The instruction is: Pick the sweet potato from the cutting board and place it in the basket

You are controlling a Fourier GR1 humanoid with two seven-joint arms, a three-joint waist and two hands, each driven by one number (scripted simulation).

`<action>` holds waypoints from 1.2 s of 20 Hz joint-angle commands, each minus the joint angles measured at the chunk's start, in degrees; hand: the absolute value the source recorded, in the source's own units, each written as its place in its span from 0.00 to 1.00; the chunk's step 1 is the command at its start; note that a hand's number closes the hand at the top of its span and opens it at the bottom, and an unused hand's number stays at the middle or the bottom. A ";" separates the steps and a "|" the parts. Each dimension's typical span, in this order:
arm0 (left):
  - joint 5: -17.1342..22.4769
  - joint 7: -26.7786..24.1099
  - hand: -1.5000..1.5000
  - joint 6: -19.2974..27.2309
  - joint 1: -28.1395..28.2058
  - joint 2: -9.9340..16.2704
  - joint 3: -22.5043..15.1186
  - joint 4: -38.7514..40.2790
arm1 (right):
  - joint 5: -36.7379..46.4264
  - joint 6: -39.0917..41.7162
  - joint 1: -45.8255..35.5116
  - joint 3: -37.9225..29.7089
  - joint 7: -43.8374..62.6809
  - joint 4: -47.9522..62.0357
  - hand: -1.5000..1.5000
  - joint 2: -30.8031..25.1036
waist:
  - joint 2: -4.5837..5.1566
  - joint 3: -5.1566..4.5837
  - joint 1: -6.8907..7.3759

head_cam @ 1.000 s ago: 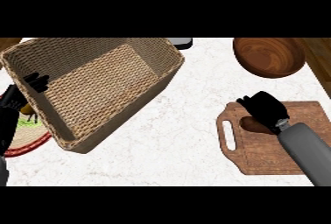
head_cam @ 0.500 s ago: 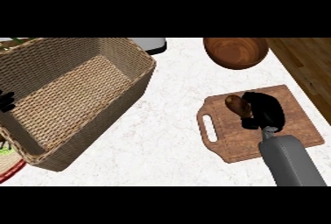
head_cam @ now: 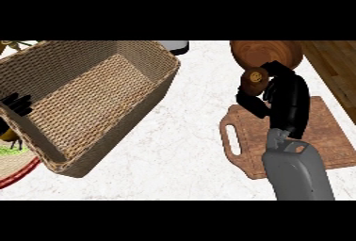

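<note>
- Holding the sweet potato, the right hand has its fingers curled round it, with only the tuber's cut, rounded end showing past the thumb side.
- The hand and its load sit above the far end of the cutting board, in front of a brown wooden bowl; whether the potato is fully clear of the board cannot be judged from this steep angle.
- As I read it, the pick is made and the carry is what remains: the potato must cross the bare white counter to the basket, well apart to the left, then be let go inside.
- The basket's woven floor shows nothing in it.
- Most of the potato's body is hidden by the fingers.
- The left hand shows only as dark fingertips behind the basket's near wall; I cannot tell whether they are apart or closed.
- A red-rimmed plate is cut off at the left edge.
</note>
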 commanded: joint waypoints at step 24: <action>-6.32 0.73 0.50 -0.02 -12.48 -6.73 -10.75 5.76 | -5.51 12.59 -51.69 3.46 45.39 10.17 1.00 1.22 | 2.73 -0.33 9.45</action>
